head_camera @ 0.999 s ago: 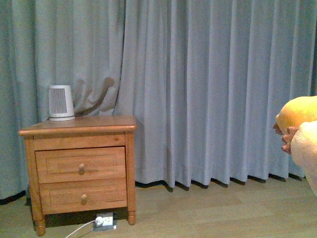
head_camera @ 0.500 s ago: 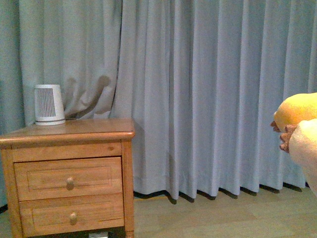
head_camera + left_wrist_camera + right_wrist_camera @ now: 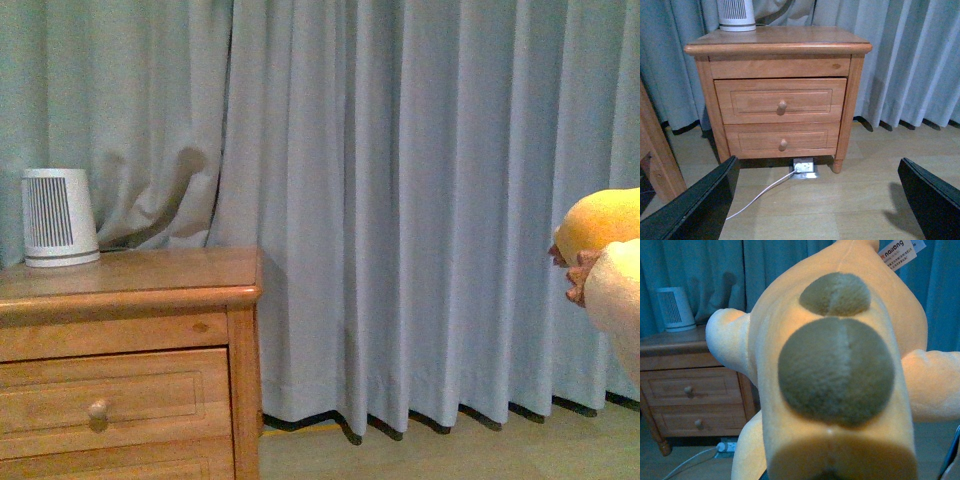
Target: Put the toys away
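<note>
The plush animal (image 3: 603, 228), yellow-orange with brownish paw tips, hangs in the air at the front view's right edge. It fills the right wrist view (image 3: 840, 365), showing two brown patches and a white tag. My right gripper is shut on the plush animal, and its fingers are hidden behind the soft body. My left gripper (image 3: 825, 200) stands open low over the wooden floor, with nothing between its black fingers (image 3: 695, 205). It faces a wooden nightstand (image 3: 780, 47) whose two drawers are shut.
The nightstand (image 3: 130, 290) stands at the left against a grey curtain (image 3: 420, 200), with a small white ribbed device (image 3: 58, 230) on top. A power strip (image 3: 804, 167) with a white cable lies under it. Another wooden furniture leg (image 3: 655, 150) stands beside my left gripper.
In the front view the nightstand has slid left and down and looks larger, so the view has closed in on the curtain. The plush stays at the right edge.
</note>
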### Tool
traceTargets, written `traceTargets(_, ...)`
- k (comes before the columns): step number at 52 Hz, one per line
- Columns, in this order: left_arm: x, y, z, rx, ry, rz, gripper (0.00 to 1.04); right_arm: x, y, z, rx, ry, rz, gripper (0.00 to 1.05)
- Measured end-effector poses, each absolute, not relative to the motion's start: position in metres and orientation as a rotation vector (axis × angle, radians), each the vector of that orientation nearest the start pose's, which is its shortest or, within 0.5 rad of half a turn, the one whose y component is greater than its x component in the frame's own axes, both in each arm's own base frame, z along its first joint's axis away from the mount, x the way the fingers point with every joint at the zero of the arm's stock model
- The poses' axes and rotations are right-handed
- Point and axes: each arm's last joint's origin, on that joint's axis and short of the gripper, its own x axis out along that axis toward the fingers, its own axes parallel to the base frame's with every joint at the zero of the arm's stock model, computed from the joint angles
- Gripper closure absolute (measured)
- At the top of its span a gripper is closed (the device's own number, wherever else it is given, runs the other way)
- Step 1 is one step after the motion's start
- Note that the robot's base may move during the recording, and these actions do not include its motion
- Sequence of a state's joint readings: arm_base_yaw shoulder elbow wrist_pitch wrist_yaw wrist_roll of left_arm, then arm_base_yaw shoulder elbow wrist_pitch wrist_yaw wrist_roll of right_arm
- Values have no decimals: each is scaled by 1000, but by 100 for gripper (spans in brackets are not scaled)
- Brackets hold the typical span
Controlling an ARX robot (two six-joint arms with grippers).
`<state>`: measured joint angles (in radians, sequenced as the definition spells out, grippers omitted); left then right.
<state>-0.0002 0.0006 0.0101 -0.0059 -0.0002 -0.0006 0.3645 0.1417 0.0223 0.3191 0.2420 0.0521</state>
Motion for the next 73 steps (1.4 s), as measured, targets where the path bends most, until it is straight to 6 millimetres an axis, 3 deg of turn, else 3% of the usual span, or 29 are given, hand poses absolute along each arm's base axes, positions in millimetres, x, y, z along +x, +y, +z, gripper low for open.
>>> traceTargets(73,97,0,166,-1,-4,0,6,99,30,190,112,-186,128,97)
